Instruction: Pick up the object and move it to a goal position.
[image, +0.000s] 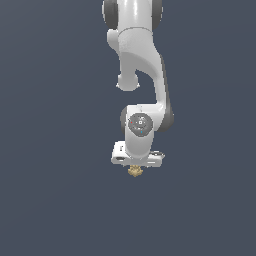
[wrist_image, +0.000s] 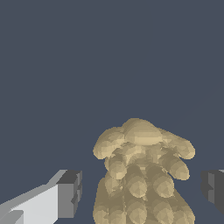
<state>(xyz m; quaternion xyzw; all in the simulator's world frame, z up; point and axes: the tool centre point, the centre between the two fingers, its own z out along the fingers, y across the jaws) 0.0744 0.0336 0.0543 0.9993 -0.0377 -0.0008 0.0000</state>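
Note:
The object (wrist_image: 140, 175) is a small tan-gold lumpy figurine. In the wrist view it fills the space between my two dark finger pads (wrist_image: 70, 194), with a narrow gap showing on each side. My gripper (wrist_image: 142, 194) is open around it, and the jaws do not touch it. In the exterior view the object (image: 135, 172) peeks out just below the white gripper hand (image: 137, 156), which points straight down over it. The fingertips themselves are hidden in that view.
A plain dark blue-grey surface (image: 60, 200) lies all around. The white arm (image: 142, 65) rises above the hand toward the top of the exterior view. No goal marker or other object shows.

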